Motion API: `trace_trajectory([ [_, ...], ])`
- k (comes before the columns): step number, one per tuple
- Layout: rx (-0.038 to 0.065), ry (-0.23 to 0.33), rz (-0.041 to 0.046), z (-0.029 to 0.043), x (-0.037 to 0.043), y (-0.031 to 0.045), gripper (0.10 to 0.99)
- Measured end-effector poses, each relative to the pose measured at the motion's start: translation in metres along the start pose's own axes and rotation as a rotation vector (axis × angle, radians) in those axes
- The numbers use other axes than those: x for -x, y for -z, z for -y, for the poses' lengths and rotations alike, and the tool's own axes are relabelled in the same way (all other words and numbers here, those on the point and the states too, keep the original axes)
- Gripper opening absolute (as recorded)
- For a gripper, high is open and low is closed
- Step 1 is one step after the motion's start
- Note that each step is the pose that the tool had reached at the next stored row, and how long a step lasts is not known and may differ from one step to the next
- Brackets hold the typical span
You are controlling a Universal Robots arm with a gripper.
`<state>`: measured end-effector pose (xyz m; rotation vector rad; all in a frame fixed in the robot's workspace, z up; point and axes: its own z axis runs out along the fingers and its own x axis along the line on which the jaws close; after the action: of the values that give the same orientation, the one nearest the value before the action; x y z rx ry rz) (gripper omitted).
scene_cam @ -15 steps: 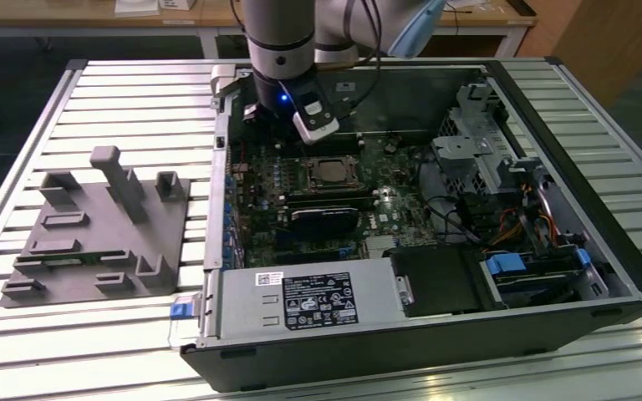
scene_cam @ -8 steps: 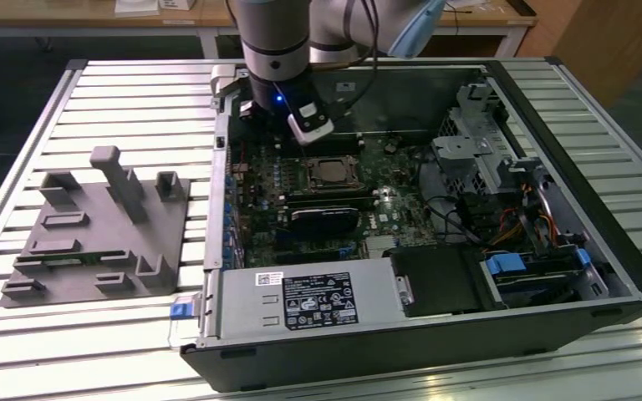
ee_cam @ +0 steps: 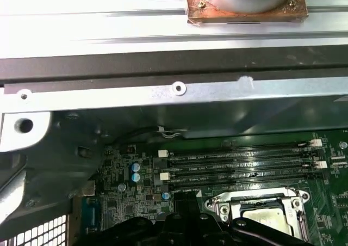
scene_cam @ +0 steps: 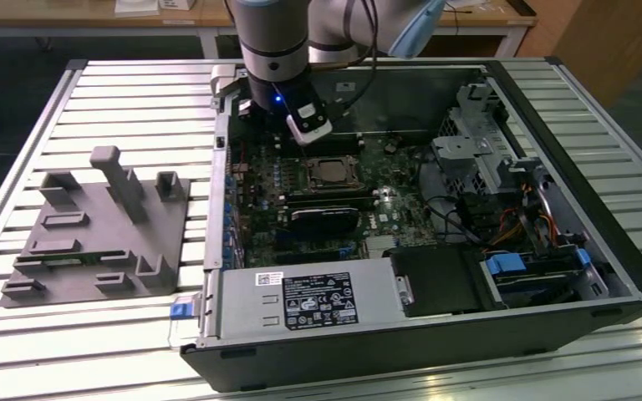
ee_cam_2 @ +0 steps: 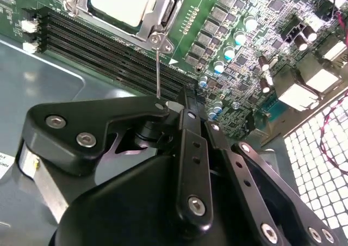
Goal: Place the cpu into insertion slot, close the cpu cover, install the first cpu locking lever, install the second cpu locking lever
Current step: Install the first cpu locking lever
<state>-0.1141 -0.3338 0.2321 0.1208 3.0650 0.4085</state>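
Observation:
The pale silver cpu (ee_cam_2: 117, 1) lies in the insertion slot (scene_cam: 311, 162) on the green motherboard. The metal cpu cover (ee_cam_2: 156, 24) is folded down around it as a frame. A thin wire locking lever (ee_cam_2: 157, 72) rises from the socket's corner up to my gripper (ee_cam_2: 173, 105). The black fingers are shut, and the lever's end rests against their tips. I cannot tell whether it is pinched. In the exterior view my gripper (scene_cam: 308, 127) hangs just behind the socket, near the case's back wall. The first wrist view shows the cpu (ee_cam: 266, 217) inside the cover (ee_cam: 296, 209).
Black memory slots (ee_cam_2: 109, 50) run between the socket and the case wall (ee_cam: 174, 88). A black heatsink block (scene_cam: 323, 219) and the labelled power supply box (scene_cam: 310, 301) lie in front of the socket. A drive cage with cables (scene_cam: 533, 267) is on the exterior view's right. A grey fixture block (scene_cam: 98, 234) is outside on the left.

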Motion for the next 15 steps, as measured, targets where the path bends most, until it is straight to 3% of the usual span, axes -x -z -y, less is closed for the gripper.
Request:
trace_trajectory([
  [6,0.000,0.000,0.0000,-0.0007,0.0091,-0.0006,0.106],
  [15,0.000,0.000,-0.0012,-0.0023,0.0338,-0.0020,0.106],
])
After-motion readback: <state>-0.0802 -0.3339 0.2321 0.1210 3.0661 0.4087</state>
